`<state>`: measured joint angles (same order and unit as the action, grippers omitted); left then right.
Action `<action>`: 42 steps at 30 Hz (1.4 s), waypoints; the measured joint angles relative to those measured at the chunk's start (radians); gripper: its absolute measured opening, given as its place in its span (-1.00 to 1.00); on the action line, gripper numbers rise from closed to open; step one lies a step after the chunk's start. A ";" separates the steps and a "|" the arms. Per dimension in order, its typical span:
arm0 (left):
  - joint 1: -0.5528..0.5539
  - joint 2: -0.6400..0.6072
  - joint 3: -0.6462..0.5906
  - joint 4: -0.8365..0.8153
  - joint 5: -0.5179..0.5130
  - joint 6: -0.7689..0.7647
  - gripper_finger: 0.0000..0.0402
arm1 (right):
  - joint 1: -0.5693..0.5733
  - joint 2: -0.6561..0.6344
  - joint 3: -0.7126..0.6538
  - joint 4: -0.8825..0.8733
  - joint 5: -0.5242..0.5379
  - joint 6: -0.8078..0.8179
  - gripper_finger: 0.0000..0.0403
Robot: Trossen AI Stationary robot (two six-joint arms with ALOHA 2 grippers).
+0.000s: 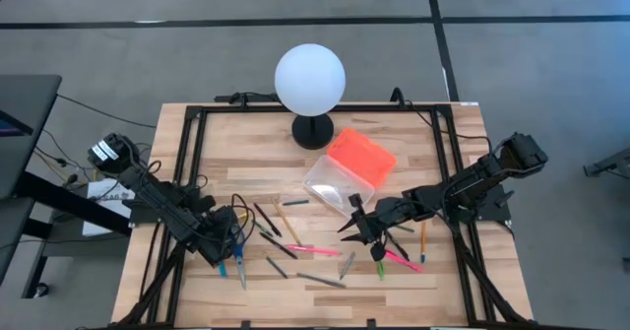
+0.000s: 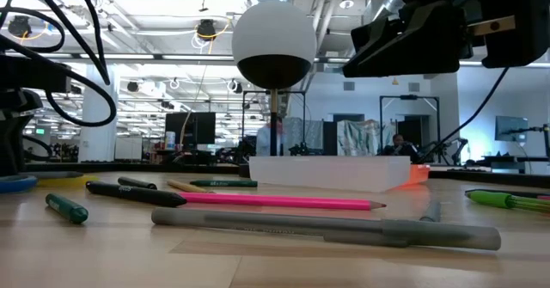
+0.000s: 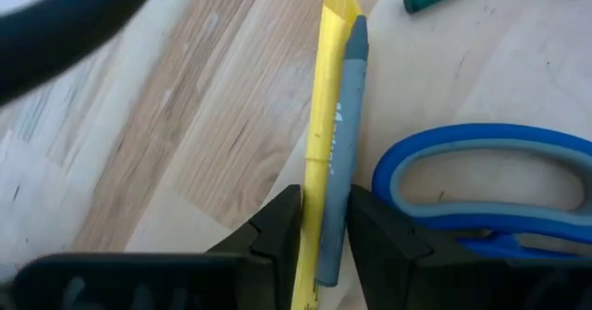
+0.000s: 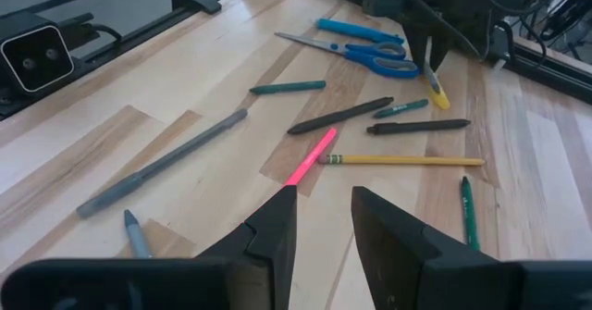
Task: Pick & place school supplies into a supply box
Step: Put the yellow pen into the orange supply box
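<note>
Two arms flank the supply box [image 1: 349, 169] in the high view: it lies open, orange lid tilted back toward the globe lamp [image 1: 310, 77], and nothing shows inside its clear body. The left hand [image 1: 228, 239] sits well off to the box's left among pens, the right hand [image 1: 360, 227] just in front of the box, clearly the nearer arm.

From the low view, a pink pencil [image 2: 279, 201] and a grey pen [image 2: 326, 229] lie across the tabletop [image 2: 129, 254] in front of the box.

Through the left wrist view, the fingers stand slightly apart, straddling a yellow marker [image 3: 324, 134] and a grey crayon [image 3: 339, 162] whose long axes run straight ahead between them (contact cannot be told); blue scissors [image 3: 481, 190] lie just beside.

In the right wrist view, that hand is parted and empty above the tabletop, the pink pencil's end directly ahead.
</note>
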<state>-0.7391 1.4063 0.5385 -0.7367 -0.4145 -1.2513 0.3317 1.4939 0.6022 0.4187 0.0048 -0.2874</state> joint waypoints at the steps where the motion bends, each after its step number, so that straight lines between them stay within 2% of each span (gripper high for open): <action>1: 0.000 0.000 0.000 0.001 0.000 0.000 -0.58 | 0.000 0.000 0.000 0.000 0.000 0.000 -0.50; 12: 0.000 -0.001 0.002 0.006 -0.008 -0.001 -0.87 | 0.000 0.000 0.000 0.000 0.000 0.000 -0.50; 23: 0.000 -0.001 0.001 0.003 -0.016 -0.001 -0.65 | 0.000 0.000 0.000 0.000 0.000 0.000 -0.50; 37: 0.000 -0.001 0.002 0.004 -0.014 0.011 -0.80 | 0.000 0.000 0.000 0.000 0.000 0.000 -0.50; 42: 0.000 0.001 0.027 -0.019 -0.026 0.031 -0.80 | 0.000 0.000 0.000 0.000 0.000 0.000 -0.50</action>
<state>-0.7391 1.4071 0.5651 -0.7561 -0.4409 -1.2205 0.3317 1.4937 0.6022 0.4187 0.0048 -0.2874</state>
